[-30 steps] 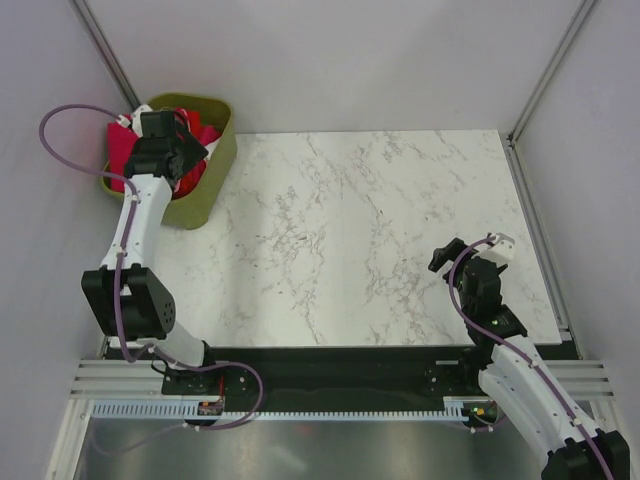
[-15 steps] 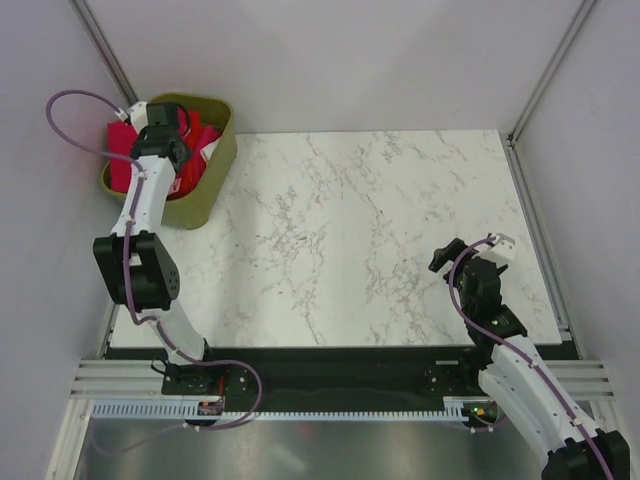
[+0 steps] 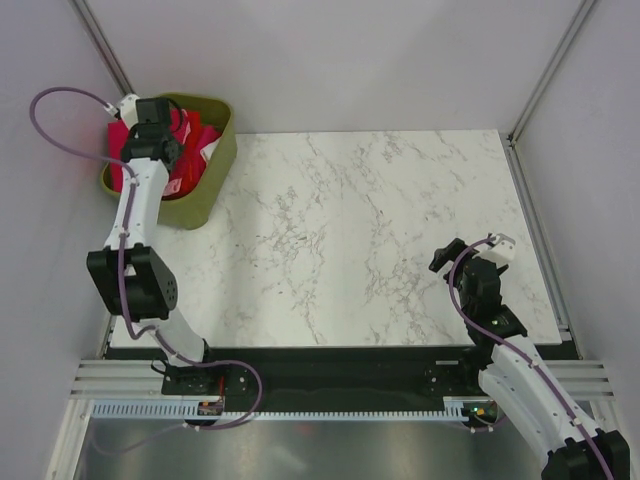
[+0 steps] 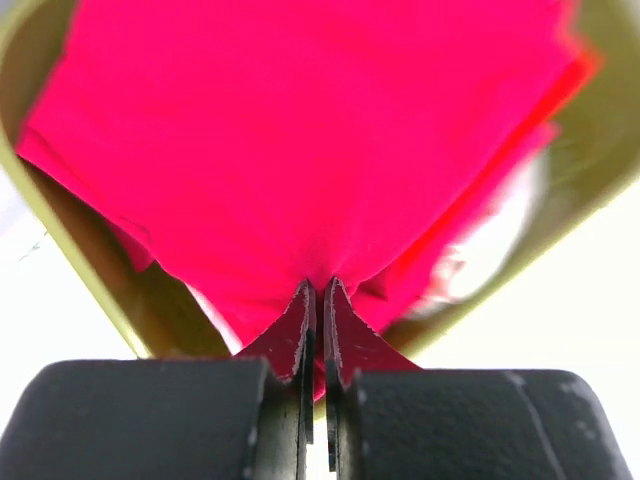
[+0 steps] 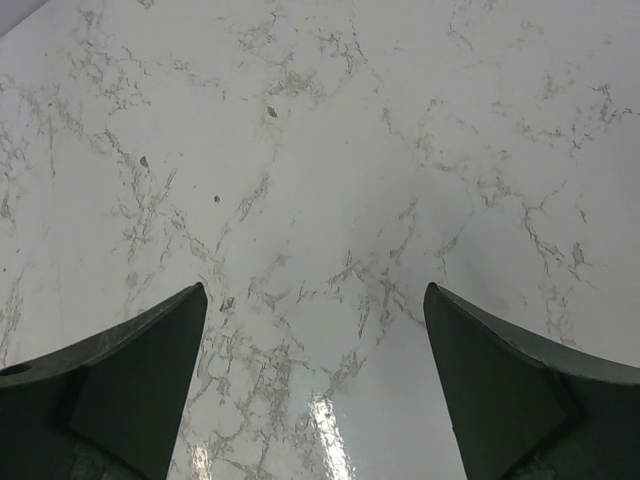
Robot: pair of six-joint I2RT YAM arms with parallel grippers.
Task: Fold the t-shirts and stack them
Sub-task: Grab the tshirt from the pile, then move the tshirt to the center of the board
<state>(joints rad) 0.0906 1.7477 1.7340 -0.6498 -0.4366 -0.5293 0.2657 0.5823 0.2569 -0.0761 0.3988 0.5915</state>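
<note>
Reaching into the olive-green basket (image 3: 222, 150) at the far left corner of the desk (image 3: 380, 220), the left gripper (image 4: 315, 287) is closed on a pinch of the crimson red t-shirt (image 4: 300, 130). In the left wrist view the two jaws stand pressed almost together, and the cloth is drawn up into a small peak between their tips. The shirt lies inside the basket, spreading from one olive wall to the other and covering most of what the view shows of the interior. A paler patch sits at the shirt's right edge; it is too blurred to identify. In the overhead view, folds of red cloth show in the basket on both sides of the wrist. The right gripper (image 5: 315, 290) hangs above bare marble near the right edge of the desk, well apart from the basket. Its jaws are spread wide and nothing lies between them.
</note>
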